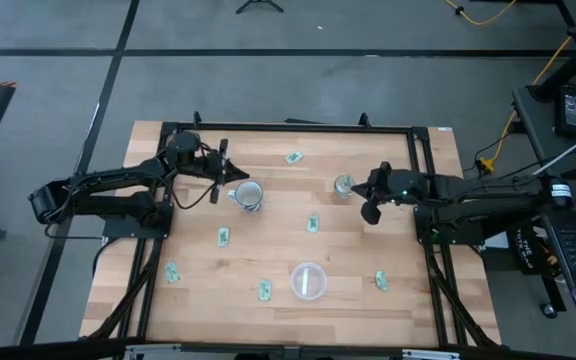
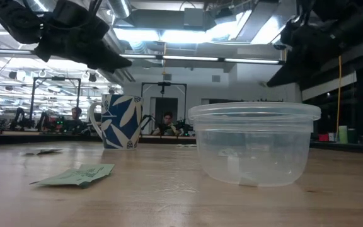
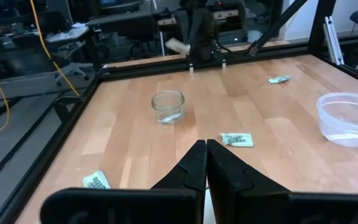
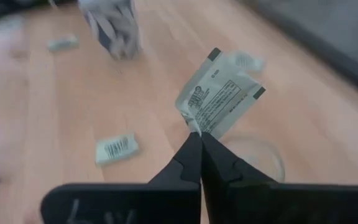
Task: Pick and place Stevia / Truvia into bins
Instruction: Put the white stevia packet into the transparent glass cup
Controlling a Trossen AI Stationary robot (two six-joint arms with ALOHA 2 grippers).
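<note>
clearly the right gripper (image 4: 199, 140) has its fingers pressed together on one corner of a green and white sachet (image 4: 219, 93), which sticks up beyond the fingertips, tilted and free of the table; the right arm (image 1: 468, 190) reaches in from the table's right side, bent so the gripper hangs just beside the small glass cup (image 1: 344, 186), which in the right wrist view shows blurred under the fingers; the left gripper (image 3: 205, 163) is pinched shut on nothing, its two dark fingers meeting in a point above the bare wood; the left arm (image 1: 118, 185) lies folded along the table's left edge, its gripper near a blue and white mug (image 1: 249, 195); loose sachets lie scattered flat on the wooden table (image 1: 198, 290), one (image 1: 293, 157) near the far edge, one (image 1: 313, 223) between cup and the round clear plastic tub (image 1: 308, 281), others (image 1: 223, 237) toward the near side; the tub stands near the table's front edge, well apart from both grippers.
</note>
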